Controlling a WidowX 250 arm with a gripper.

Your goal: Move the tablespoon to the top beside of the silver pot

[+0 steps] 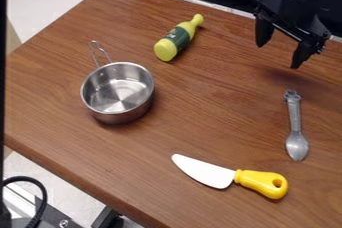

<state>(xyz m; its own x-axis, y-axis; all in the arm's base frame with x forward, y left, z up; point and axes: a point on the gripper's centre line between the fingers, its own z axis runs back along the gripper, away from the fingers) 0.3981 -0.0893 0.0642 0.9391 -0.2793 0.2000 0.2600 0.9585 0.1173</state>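
Note:
My gripper (279, 56) hangs at the upper right above the table, its two fingers spread apart with nothing between them. Below it on the wood lies the silver spoon (295, 127), handle end toward the gripper and bowl toward the front edge; the two do not touch. The silver pot (119, 92) stands upright at the left, empty, its wire handle pointing up and left.
A yellow-green toy bottle (178, 39) lies between pot and gripper, toward the back. A toy knife (230, 175) with a yellow handle lies near the front. The wooden table (60, 122) ends in a slanting edge at the lower left.

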